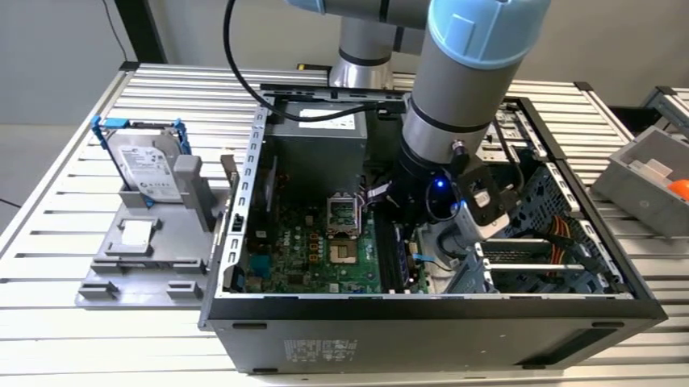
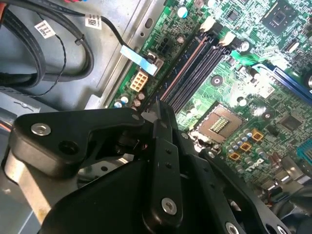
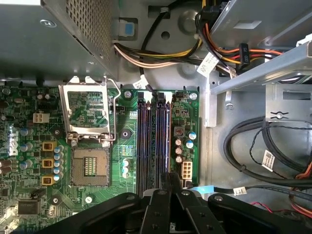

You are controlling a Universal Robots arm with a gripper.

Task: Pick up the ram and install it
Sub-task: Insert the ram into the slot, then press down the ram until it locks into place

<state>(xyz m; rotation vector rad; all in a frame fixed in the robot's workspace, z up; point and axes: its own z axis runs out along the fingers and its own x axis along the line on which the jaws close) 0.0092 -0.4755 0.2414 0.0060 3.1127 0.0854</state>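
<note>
Exterior view: hand [image 1: 431, 234] inside case [image 1: 431, 322]

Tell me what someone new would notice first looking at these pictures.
Most striking is the robot arm plunging into the open computer case on the slatted table in the exterior view, its gripper low over the motherboard's memory slots in both wrist views. Next is the bare processor socket beside those slots. At the exterior view's left, a hard drive in a blue frame stands in a grey holder.

Arm [image 1: 453, 97] reaching steeply down, gripper [image 3: 168, 187] low, jaws drawn together
</note>
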